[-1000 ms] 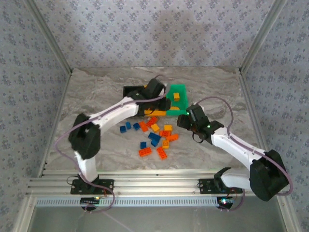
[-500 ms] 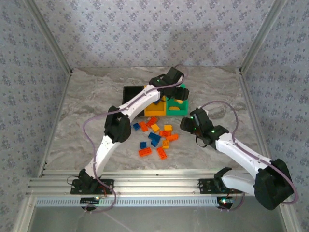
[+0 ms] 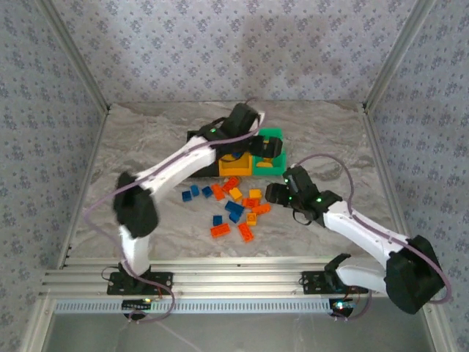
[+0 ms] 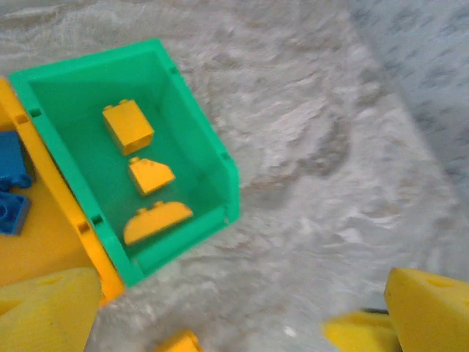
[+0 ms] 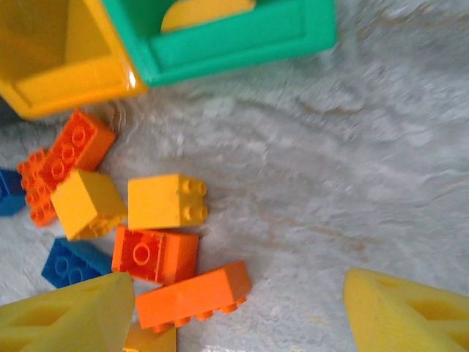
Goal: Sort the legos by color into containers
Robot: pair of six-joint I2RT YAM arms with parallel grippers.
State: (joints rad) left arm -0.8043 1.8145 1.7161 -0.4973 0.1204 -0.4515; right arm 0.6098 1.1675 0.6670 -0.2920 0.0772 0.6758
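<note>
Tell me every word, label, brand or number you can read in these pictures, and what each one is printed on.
No text can be read anywhere.
The red-orange brick: its studs are too blurred to show any brand.
The green bin and the yellow-orange bin: plain plastic, no label in sight.
The wallpaper: a repeating pattern, no letters.

Soft, even, fairly bright light in all views; top view sharp enough, vague shadow patch on back wall [image 3: 264, 37] upper centre; left wrist view motion-blurred, esp. table [image 4: 352, 161] at right & bottom; right wrist view crisper mid-frame, small glare on yellow bin [image 5: 73, 88] rim upper left.
</note>
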